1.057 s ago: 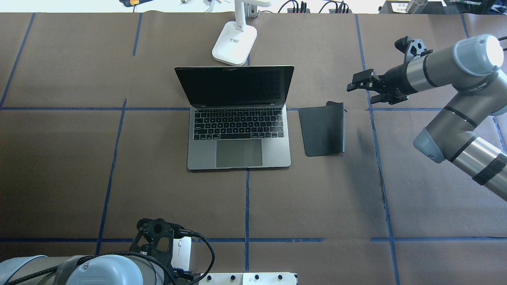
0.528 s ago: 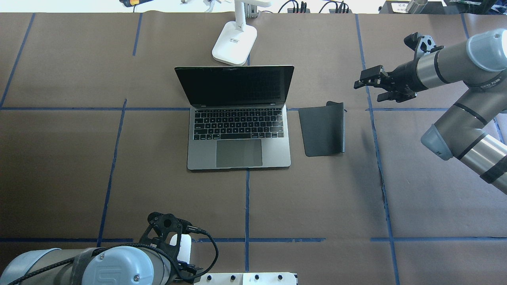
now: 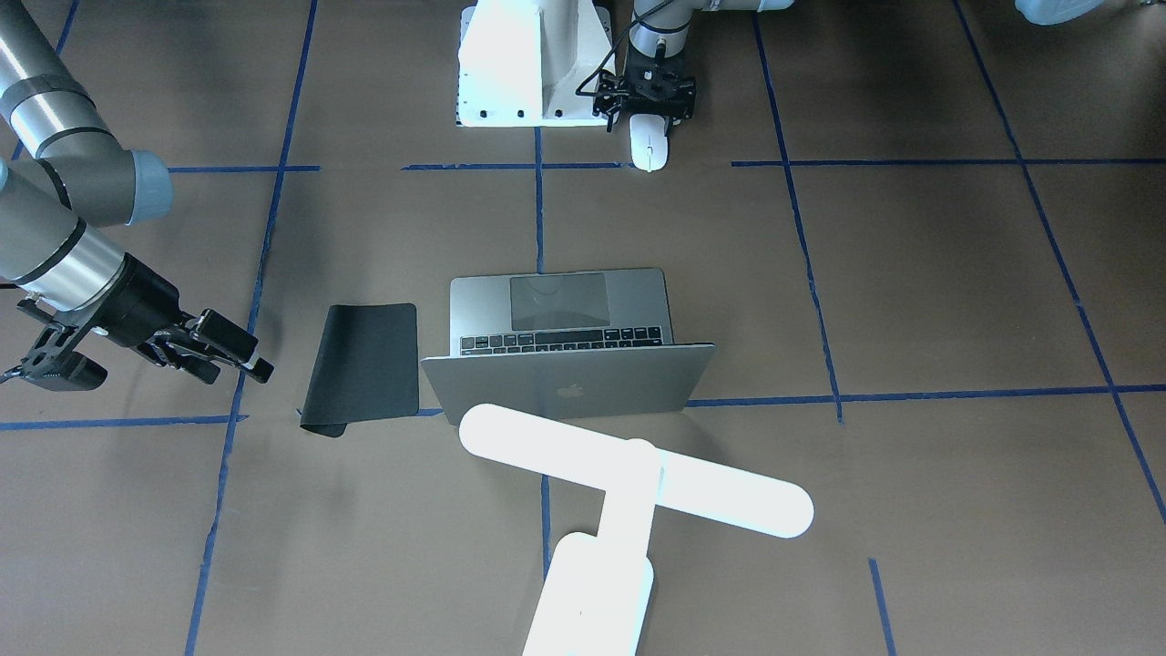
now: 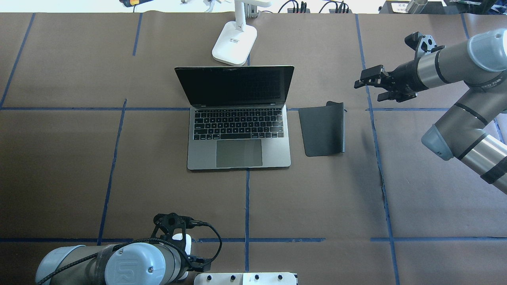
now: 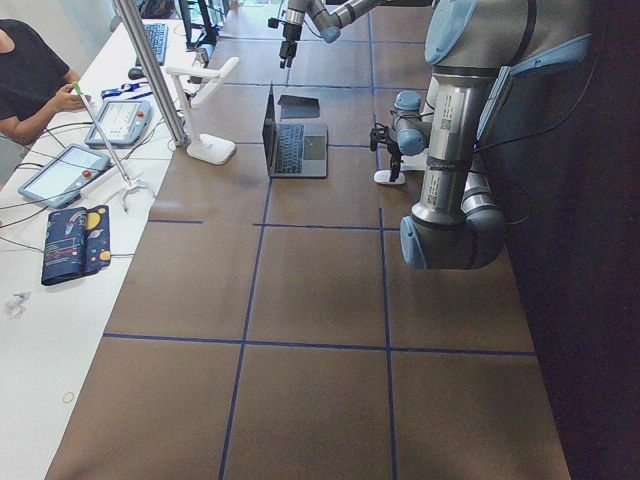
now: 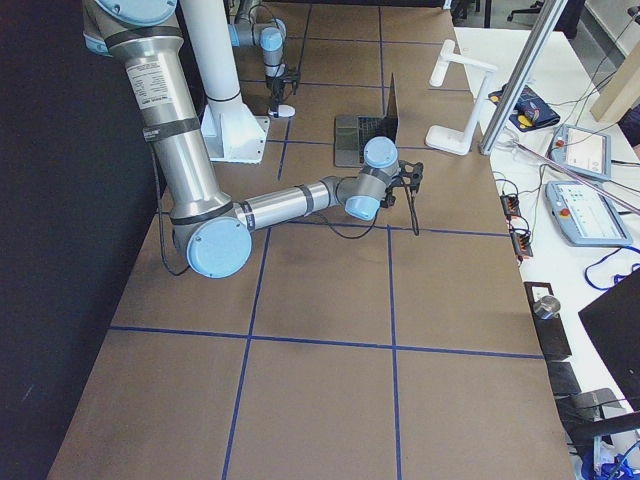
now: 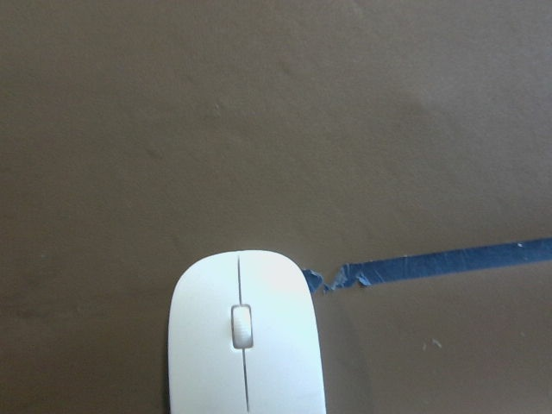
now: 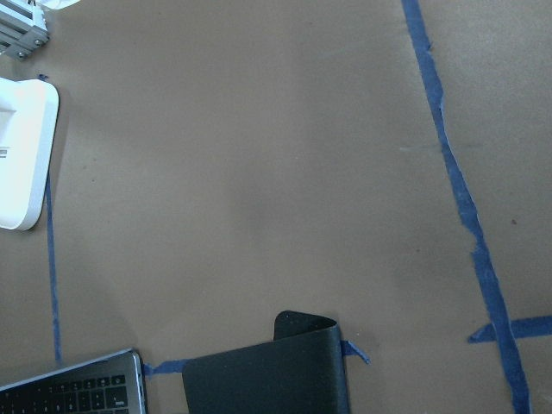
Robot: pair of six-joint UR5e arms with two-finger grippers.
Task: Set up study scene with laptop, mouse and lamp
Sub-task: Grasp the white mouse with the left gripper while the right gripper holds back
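As my left hand [image 3: 646, 102] arrives over the mouse [image 7: 246, 336], the pick-up is about to start.
A second ago that hand sat further toward 9 o'clock. Now it covers the mouse's rear end at the worktop's [image 4: 317, 198] near edge, at 7 o'clock from the laptop [image 4: 237, 150]. That hand is spread wide, but my wrist camera shows no fingers, so I cannot tell whether it touches the mouse. My right hand [image 4: 374, 85] has backed away toward 2 o'clock of the black mat [image 4: 323, 130] and hangs there spread wide, holding nothing. The laptop stands open, with the lamp [image 3: 638, 474] at its 12 o'clock and the mat at its 3 o'clock. I judge only the mouse remains to be carried over.
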